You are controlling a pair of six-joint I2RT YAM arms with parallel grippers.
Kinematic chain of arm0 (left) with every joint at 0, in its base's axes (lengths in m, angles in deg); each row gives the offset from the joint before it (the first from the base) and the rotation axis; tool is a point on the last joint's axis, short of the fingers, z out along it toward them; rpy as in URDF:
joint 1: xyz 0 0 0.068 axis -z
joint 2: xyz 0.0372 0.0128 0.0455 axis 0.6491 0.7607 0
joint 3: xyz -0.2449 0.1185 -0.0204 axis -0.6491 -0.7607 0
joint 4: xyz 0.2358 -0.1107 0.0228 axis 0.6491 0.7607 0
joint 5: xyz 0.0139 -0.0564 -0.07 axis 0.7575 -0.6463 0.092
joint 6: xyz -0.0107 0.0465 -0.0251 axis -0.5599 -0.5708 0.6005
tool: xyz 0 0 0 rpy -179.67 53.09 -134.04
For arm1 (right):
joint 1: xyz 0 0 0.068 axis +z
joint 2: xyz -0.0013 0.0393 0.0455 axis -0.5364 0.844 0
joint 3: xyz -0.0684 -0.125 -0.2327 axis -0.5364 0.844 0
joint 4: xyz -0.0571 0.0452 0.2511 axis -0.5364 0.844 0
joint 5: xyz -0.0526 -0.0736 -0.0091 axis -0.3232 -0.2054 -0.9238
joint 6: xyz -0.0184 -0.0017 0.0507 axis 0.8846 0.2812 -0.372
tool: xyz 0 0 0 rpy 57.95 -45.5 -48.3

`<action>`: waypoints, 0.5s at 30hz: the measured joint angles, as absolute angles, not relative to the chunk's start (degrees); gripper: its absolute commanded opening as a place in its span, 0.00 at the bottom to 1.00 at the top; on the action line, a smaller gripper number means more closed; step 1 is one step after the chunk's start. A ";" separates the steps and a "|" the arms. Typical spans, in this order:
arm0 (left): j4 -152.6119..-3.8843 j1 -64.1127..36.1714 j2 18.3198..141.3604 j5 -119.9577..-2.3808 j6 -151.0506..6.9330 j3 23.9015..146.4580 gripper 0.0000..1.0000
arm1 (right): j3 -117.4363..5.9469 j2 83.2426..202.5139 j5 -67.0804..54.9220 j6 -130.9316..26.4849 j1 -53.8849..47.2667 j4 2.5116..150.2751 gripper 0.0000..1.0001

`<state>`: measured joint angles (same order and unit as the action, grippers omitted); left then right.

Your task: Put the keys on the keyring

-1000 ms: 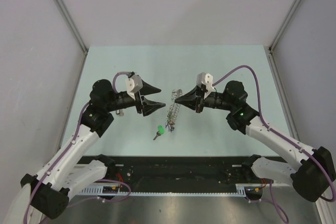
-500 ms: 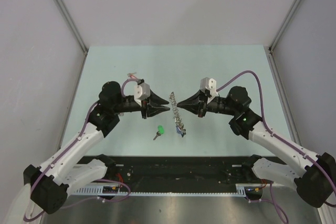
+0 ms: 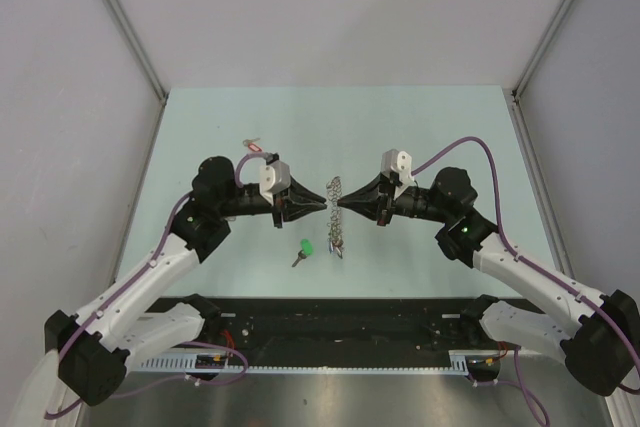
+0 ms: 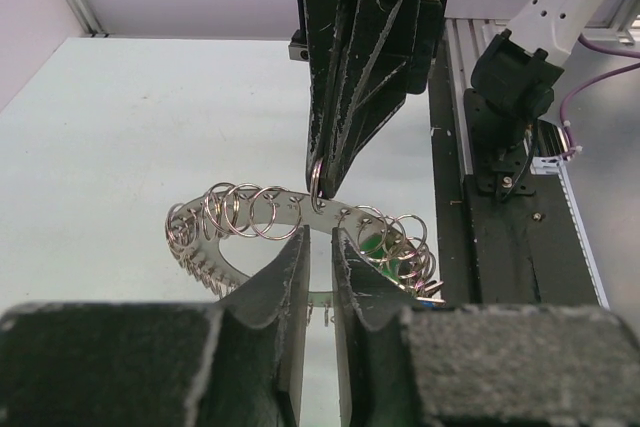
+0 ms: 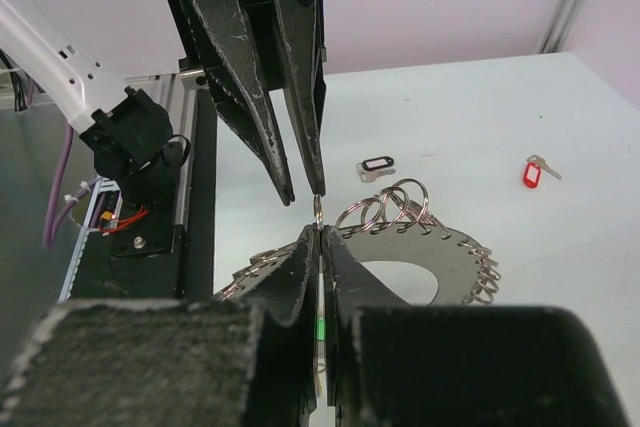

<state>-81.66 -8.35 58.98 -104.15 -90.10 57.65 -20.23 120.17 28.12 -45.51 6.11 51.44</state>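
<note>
Grip stage ahead of threading: the large silvery flat metal hoop of the keyring (image 3: 334,215), fringed with small wire split rings (image 4: 245,209), hangs edge-on above the pale green tabletop (image 3: 420,127) between your 2 arms. The right gripper (image 3: 341,202) is pinched fully together at the hoop's upper rim, apparently on 1 split ring, and carries the hoop clear of the surface. The left gripper (image 3: 321,201) meets it tip to tip, jaws a narrow gap apart and stopping just short of the hoop; neither wrist view shows any metal between its pads. No loose key is in hand. The small silver key with the bright green plastic tag (image 3: 306,247) lies on the tabletop near the hoop's low end, while the red-tagged key (image 5: 533,173) and the black oval-tagged key (image 5: 376,166) lie well apart from it on the far side. The step in hand appears to be getting a second hold on the hoop. Your next move probably calls for a firm left pinch, so that 1 arm can be freed to fetch a key. Hard to read are which split ring the tips meet at, the coloured tags (image 4: 385,245) clustered on the hoop, and the green-tagged key's blade.
</note>
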 measured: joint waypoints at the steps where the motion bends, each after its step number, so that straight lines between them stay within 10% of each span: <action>1: -81.66 -8.24 59.02 -104.13 -90.10 57.65 0.21 | -20.23 120.17 28.12 -45.64 6.13 51.33 0.00; 15: -82.58 -7.15 60.70 -104.11 -88.74 57.65 0.21 | -20.21 120.36 28.15 -45.92 6.59 50.02 0.00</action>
